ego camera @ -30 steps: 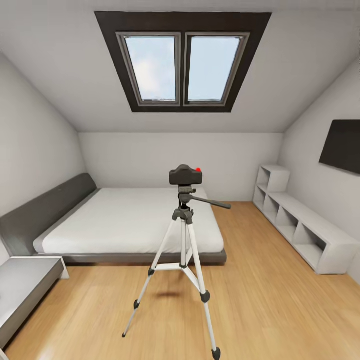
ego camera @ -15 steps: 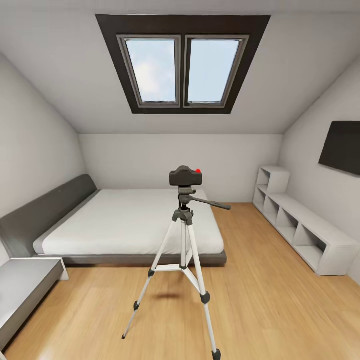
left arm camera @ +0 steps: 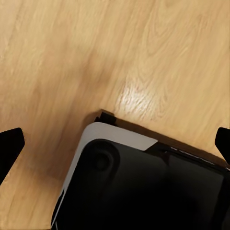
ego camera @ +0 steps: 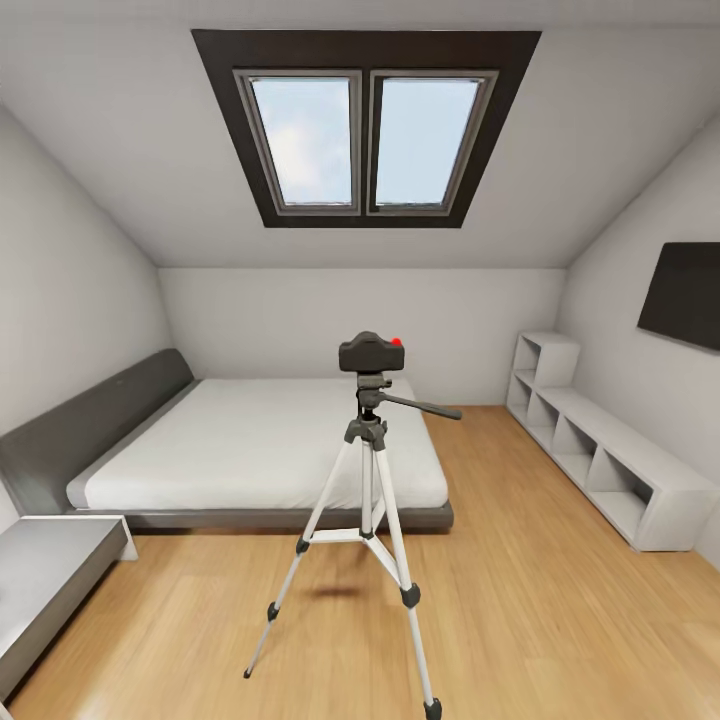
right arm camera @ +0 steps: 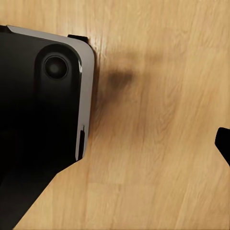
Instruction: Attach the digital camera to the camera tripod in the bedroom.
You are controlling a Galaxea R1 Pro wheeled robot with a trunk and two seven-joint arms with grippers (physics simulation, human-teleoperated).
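Observation:
In the head view the small black digital camera (ego camera: pixel 371 352), red button on top, sits on the pan head of the camera tripod (ego camera: pixel 369 485). The tripod stands upright on the wood floor in front of the bed, its long handle (ego camera: pixel 425 406) pointing right. In the left wrist view my left gripper (left arm camera: pixel 115 143) is open, its black fingertips (left arm camera: pixel 9 146) at both edges of the picture, with nothing between them over the floor. In the right wrist view my right gripper (right arm camera: pixel 115 143) looks open too: one fingertip (right arm camera: pixel 224 143) shows at the edge, and the other is lost against my dark base.
The low grey bed (ego camera: pixel 250 445) lies behind the tripod under the dark-framed skylight (ego camera: pixel 365 125). White cube shelves (ego camera: pixel 610 470) line the right wall below a dark wall panel (ego camera: pixel 685 292). A grey bench (ego camera: pixel 45 570) stands front left. My black-and-white base (left arm camera: pixel 143 191) (right arm camera: pixel 38 105) sits on the floor.
The whole head view has shifted very slightly since the earliest frame. Nothing in the room has moved.

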